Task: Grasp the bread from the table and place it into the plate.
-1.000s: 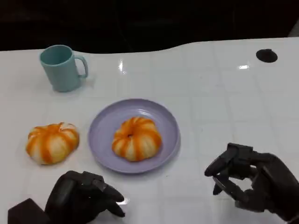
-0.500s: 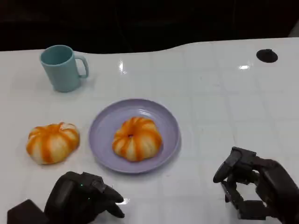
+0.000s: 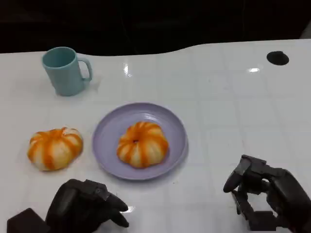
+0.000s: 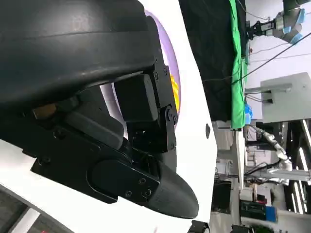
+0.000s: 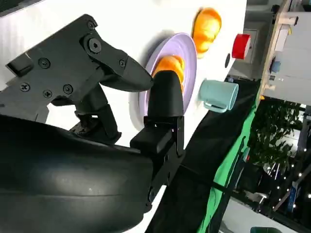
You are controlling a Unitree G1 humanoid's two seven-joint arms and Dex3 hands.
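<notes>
An orange-and-white striped bread (image 3: pixel 142 143) lies in the middle of the lilac plate (image 3: pixel 109 128); the right wrist view shows that bread (image 5: pixel 170 66) on the plate (image 5: pixel 187 48) too. A second striped bread (image 3: pixel 54 148) sits on the table to the plate's left, also seen as the bread (image 5: pixel 206 27) beyond the plate. My left hand (image 3: pixel 85 206) rests low at the front left, fingers curled in, holding nothing. My right hand (image 3: pixel 265 194) is at the front right, fingers closed and empty. In the left wrist view my left hand (image 4: pixel 121 126) hides most of the plate (image 4: pixel 171 63).
A teal mug (image 3: pixel 64 71) stands at the back left; the right wrist view shows the mug (image 5: pixel 217 95) as well. A small black round mark (image 3: pixel 277 58) lies at the table's far right. The white table ends at a dark edge behind.
My right hand has shifted only slightly at the front right. The left hand, both breads and the plate have stayed put.
</notes>
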